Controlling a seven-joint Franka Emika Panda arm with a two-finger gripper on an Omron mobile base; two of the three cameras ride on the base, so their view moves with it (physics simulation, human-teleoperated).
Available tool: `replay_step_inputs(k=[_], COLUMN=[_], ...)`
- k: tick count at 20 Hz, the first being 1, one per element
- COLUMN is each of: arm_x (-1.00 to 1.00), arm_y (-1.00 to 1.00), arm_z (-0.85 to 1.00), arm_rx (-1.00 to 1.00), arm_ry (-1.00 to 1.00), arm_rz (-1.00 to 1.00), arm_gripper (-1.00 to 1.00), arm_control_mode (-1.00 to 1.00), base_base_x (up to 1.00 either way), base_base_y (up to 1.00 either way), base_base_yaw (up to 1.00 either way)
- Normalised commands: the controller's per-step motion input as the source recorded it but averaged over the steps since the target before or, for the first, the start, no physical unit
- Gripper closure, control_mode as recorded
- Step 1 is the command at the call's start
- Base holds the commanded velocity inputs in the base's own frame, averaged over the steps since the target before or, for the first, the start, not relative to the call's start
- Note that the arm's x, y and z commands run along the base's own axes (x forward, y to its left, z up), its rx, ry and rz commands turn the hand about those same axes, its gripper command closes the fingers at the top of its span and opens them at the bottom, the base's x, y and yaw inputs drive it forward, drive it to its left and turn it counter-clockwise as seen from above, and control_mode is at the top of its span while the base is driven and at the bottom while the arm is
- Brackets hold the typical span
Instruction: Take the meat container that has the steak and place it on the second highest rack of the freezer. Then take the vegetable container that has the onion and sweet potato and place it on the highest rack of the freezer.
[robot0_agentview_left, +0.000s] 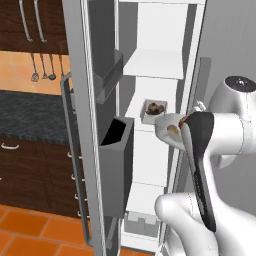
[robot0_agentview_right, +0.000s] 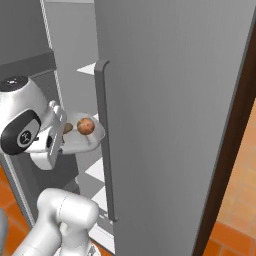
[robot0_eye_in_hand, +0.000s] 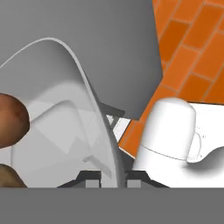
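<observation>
Right base view shows one white bowl (robot0_agentview_right: 80, 137) held up at the freezer's (robot0_agentview_left: 155, 65) open front. One round orange-red onion (robot0_agentview_right: 85, 126) sits inside; one sweet potato (robot0_agentview_right: 67, 128) is half hidden. The gripper (robot0_eye_in_hand: 111, 178) pinches the bowl's rim. One steak (robot0_agentview_left: 155, 107) lies in one tray (robot0_agentview_left: 153, 113) near a shelf's front edge.

onion (robot0_eye_in_hand: 11, 120) cropped at frame edge
</observation>
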Motion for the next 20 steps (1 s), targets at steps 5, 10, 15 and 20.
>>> replay_step_inputs(k=[5,10,15,20], arm_x=[0.19,0.36,0.51,0.10], arm_y=[0.18,0.26,0.09,0.41], arm_z=[0.78,0.55,0.38,0.24], arm_rx=[0.00,0.00,0.00,-0.07], arm_ry=[-0.23,-0.10,-0.01,-0.02], arm_rz=[0.00,0.00,0.00,0.00], arm_gripper=[1.00,1.00,1.00,1.00], arm_control_mode=[-1.00,-1.00,-1.00,-1.00], base_base_x=[0.00,0.00,0.00,0.00], base_base_y=[0.00,0.00,0.00,0.00], base_base_yaw=[0.00,0.00,0.00,0.00])
